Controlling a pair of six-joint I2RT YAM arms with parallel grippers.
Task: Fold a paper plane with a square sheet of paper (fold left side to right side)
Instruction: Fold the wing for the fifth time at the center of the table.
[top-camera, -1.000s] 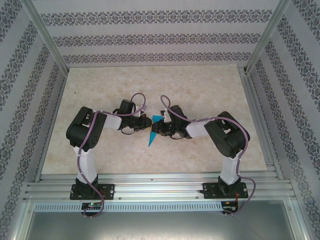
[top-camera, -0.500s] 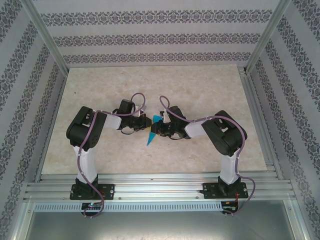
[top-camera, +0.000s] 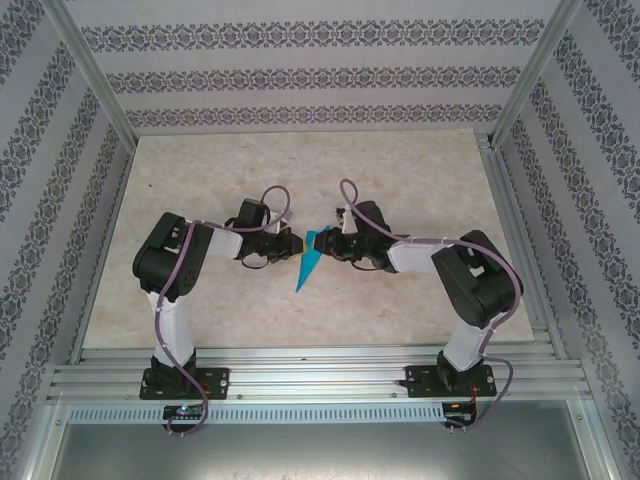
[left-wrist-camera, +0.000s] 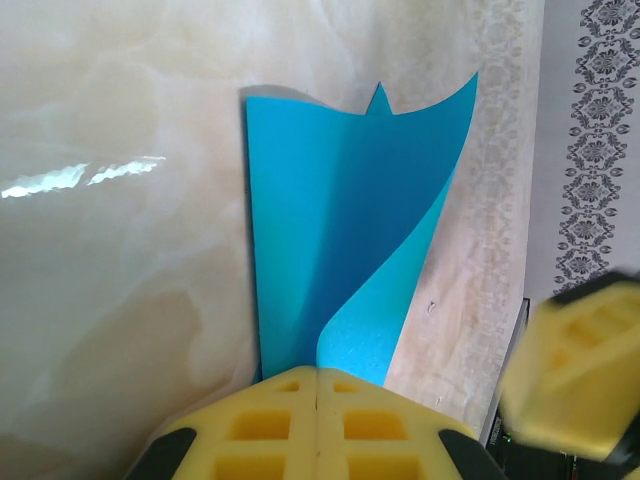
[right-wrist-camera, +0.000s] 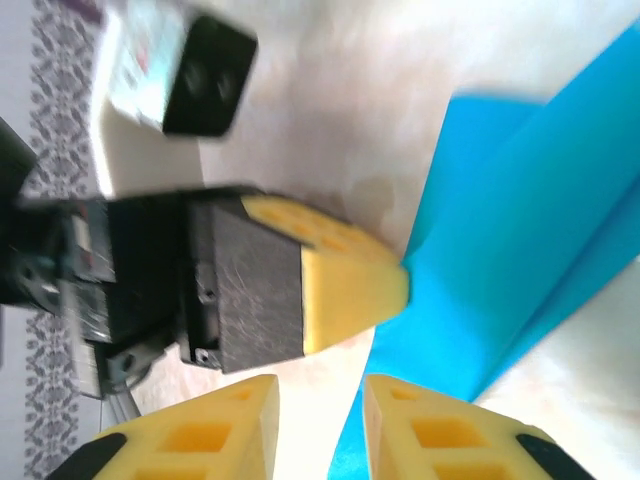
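The square sheet of paper (top-camera: 309, 262) is teal-blue and folded into a narrow pointed shape lying at the table's middle, its tip toward the near edge. In the left wrist view the paper (left-wrist-camera: 340, 230) fans out from my left gripper (left-wrist-camera: 318, 372), and one flap curls upward. That gripper (top-camera: 292, 243) is shut on the sheet's edge. My right gripper (top-camera: 327, 246) sits just right of the paper. Its yellow fingers (right-wrist-camera: 430, 425) stand apart with part of the paper (right-wrist-camera: 520, 240) showing between them. My left gripper's fingertip (right-wrist-camera: 350, 280) touches the sheet there.
The pale marble-look table (top-camera: 400, 180) spreads out behind and beside the arms. Aluminium rails (top-camera: 320, 375) run along the near edge, with upright posts (top-camera: 525, 80) at the corners. Patterned walls (top-camera: 300, 75) close in the back and sides.
My right gripper has opened, let go of the paper and drawn back to the right with its arm. More of the teal sheet shows now. The left arm has stayed put.
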